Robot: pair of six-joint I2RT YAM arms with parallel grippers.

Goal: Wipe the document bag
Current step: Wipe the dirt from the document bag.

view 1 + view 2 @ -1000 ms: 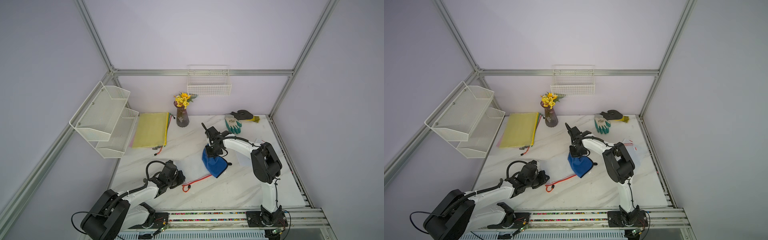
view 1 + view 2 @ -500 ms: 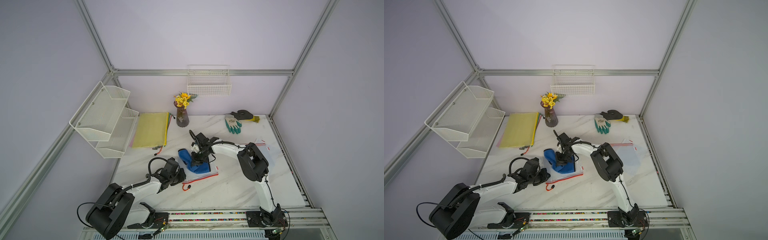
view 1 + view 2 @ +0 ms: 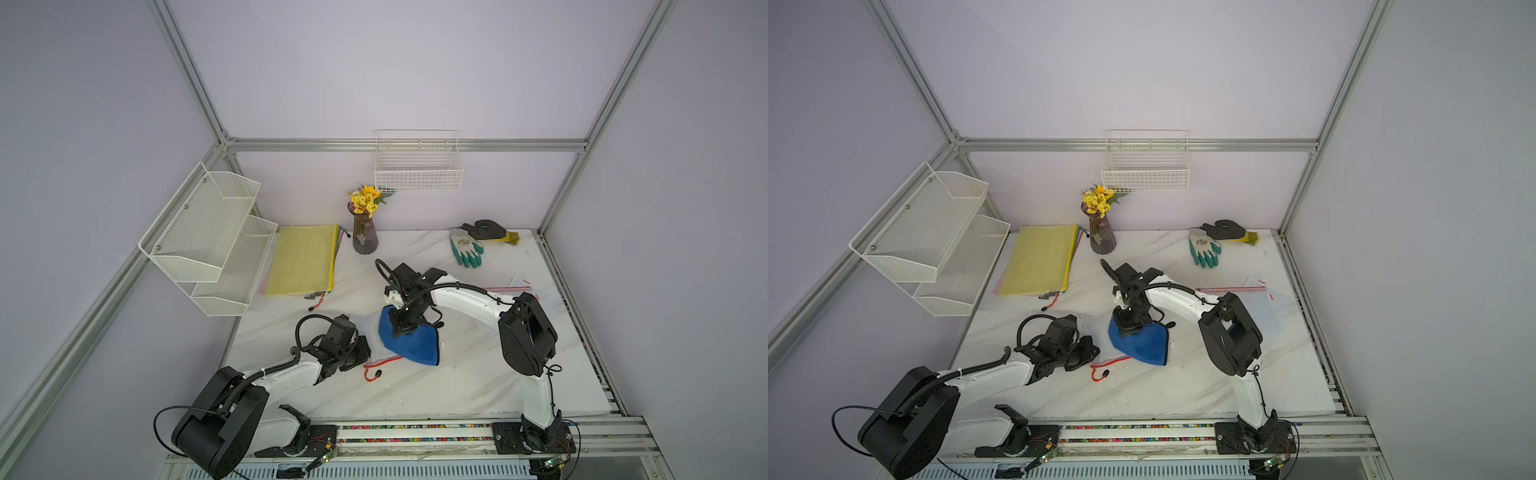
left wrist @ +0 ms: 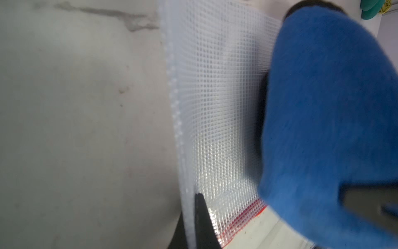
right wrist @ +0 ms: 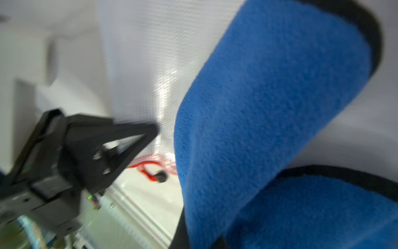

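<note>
Left wrist view: left end effector (image 4: 191, 208) is clenched on the near-left edge of the document bag (image 4: 217, 107), a clear mesh bag lying on the counter (image 4: 75, 118). Both top views put the bag flat near the counter's middle, just right of that end effector. Its red zip edge (image 3: 384, 362) runs left to right along the near side, so the long axis probably lies the same way, though the blue cloth (image 3: 411, 347) hides most of the right half. Right end effector (image 3: 406, 328) stands just beyond, clamped on the cloth's upper fold, with the cloth draped down onto the bag. Judgement: the bag's bare mesh lies to the left of the right end effector, so wiping strokes fall to the right arm, running leftward toward the left one, which anchors the bag. Far left, a yellow folder stack (image 3: 301, 259) sits well apart.
</note>
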